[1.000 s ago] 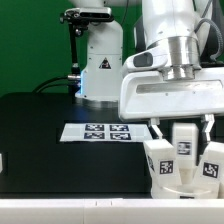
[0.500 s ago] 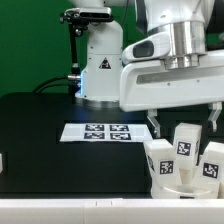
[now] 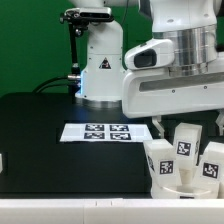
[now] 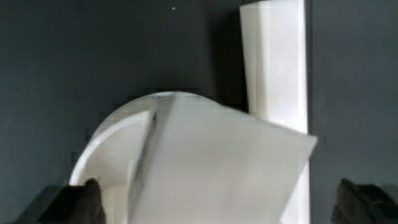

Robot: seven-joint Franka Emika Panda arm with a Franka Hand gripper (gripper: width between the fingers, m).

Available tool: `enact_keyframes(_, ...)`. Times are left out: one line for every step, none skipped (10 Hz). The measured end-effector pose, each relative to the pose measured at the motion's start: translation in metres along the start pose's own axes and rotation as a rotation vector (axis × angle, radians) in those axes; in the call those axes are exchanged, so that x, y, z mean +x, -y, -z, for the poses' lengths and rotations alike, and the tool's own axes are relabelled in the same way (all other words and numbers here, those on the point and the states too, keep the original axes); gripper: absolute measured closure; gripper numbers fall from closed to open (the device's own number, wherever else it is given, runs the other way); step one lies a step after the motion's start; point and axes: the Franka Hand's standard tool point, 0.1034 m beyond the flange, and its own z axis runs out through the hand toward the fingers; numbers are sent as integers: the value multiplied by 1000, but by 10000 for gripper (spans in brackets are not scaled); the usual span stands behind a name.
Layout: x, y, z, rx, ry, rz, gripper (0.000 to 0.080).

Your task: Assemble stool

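The gripper has been raised off the stool since a second ago; its jaws are held wide, gripping nothing; the stool stands legs-up at the table's near edge, released.

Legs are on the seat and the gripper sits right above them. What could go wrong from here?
1. The open gripper straddles a leg; in the wrist view that leg looks tilted, so closing could cock it further rather than seat it.
2. The legs stand crowded on the seat, so a finger may clip a neighbour.
3. The stool sits near the table's front edge; a shove could jam it against the white barrier there.
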Motion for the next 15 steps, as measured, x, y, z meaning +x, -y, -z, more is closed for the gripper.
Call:
enact_keyframes(0, 0, 0, 0, 1, -8, 150)
enact_keyframes(-1, -2, -1, 0, 3, -101, 150)
enact_keyframes(-1, -3, -3, -1, -11, -171, 150)
enact_keyframes(-2, -7, -6, -3, -30, -209, 150)
enact_keyframes(1, -12, -4, -4, -41, -211, 150)
enact_keyframes(-1, -12, -7, -9, -45, -205, 150)
enact_keyframes(-2, -7, -8, -7, -44, -201, 150)
enact_keyframes(-2, -7, -8, -6, -44, -206, 150)
enact_keyframes(-2, -7, -8, -6, -44, -206, 286)
enact_keyframes(-2, -7, -8, -5, -44, -233, 425)
enact_keyframes(-3, -7, -8, -3, -44, -289, 425)
enact_keyframes(-3, -6, -8, -2, -44, -363, 465)
enact_keyframes(-3, -6, -8, -1, -43, -413, 465)
enact_keyframes(-3, -5, -9, 3, -43, -482, 465)
enact_keyframes(1, -3, -9, 19, -48, -647, 465)
